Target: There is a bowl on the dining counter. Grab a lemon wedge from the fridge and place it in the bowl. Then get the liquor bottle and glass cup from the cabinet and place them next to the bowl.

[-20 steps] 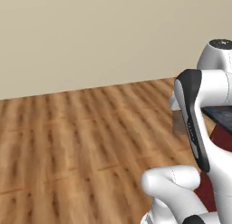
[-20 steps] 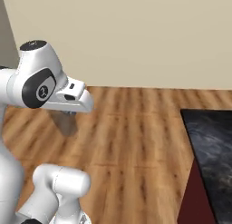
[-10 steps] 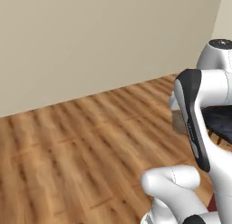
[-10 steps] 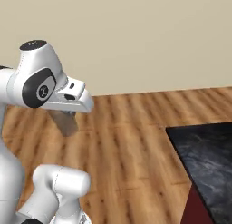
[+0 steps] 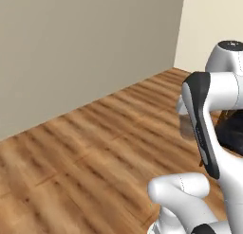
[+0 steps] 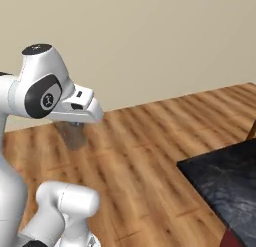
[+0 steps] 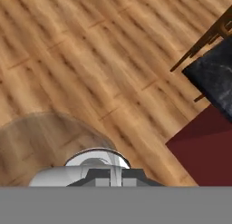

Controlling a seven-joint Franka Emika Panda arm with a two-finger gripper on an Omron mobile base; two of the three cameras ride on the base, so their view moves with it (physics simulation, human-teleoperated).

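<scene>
In my hand view a clear glass cup (image 7: 54, 143) sits lower left, held at the gripper (image 7: 110, 175); I cannot tell how far the jaws are parted. Farther off, right edge: the dining counter (image 7: 216, 78), black marbled slab on red base, over wooden floor (image 7: 90, 51).
</scene>
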